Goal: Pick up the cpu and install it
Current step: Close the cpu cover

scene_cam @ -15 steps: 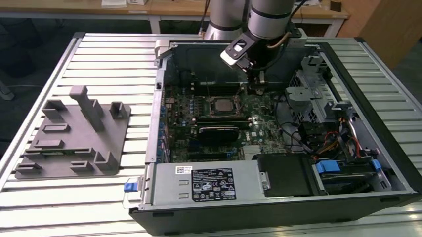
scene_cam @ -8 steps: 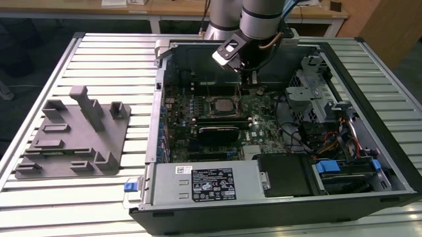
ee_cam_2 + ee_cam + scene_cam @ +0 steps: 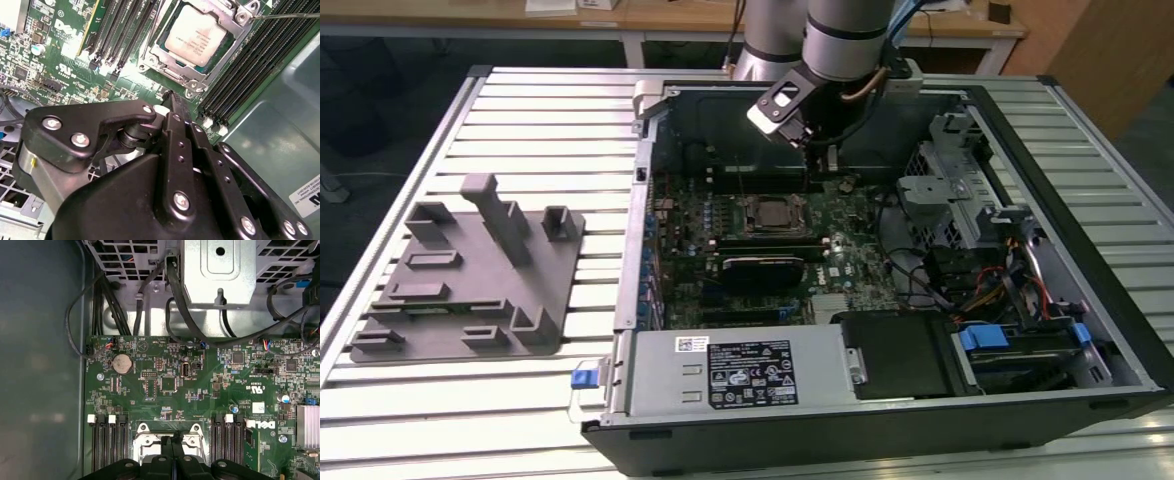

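Gripper (image 3: 172, 106): fingers pressed together, empty, near socket (image 3: 171, 75); cpu (image 3: 196, 35) seated in socket, placement apparently done; further motion needs socket clearance.

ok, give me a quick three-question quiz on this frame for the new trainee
1. True or false: the cpu sits in the socket on the motherboard.
2. Where is the grey tray relative to the computer case? A) inside it B) on the table, at the exterior view's left of it C) on top of it
3. Fill in: the gripper hangs over the motherboard near the socket, jaws ____, holding nothing.

Key: 1 true; 2 B; 3 shut.
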{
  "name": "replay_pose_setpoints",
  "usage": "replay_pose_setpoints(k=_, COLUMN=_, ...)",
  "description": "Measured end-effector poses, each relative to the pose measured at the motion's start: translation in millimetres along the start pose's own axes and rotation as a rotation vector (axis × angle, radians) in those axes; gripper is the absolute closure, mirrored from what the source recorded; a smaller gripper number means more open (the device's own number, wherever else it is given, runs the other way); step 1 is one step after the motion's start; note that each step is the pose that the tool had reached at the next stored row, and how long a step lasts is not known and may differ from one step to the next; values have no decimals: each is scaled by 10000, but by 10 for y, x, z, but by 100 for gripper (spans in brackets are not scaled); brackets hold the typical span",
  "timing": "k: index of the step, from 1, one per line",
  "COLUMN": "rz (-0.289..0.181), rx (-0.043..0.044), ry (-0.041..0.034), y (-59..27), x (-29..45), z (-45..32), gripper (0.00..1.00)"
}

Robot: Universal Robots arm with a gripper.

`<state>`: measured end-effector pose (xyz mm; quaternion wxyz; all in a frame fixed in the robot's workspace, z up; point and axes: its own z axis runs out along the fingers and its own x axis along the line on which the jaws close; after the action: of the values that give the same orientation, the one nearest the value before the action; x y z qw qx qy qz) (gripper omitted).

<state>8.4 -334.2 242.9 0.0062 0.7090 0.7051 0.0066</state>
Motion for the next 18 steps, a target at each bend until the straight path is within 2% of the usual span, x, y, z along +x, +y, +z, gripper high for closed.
replay_pose_setpoints(k=3, rz=1, rx=-1, ry=2, y=0, x=0, z=1, gripper=89)
replay_pose_setpoints(k=4, rz=2, rx=23, ry=5, y=-1, x=0, z=4, gripper=89)
replay_pose_setpoints(k=6, rz=2, rx=144, ry=3, y=-1, x=1, z=13, gripper=89)
replay_pose_setpoints(k=7, rz=2, rx=152, ry=0, y=-1, x=0, z=12, gripper=89)
replay_pose_setpoints(k=13, rz=1, rx=152, ry=2, y=-13, x=0, z=17, gripper=89)
replay_pose_setpoints(k=18, rz=1, rx=152, ry=16, y=-116, x=0, z=35, gripper=89)
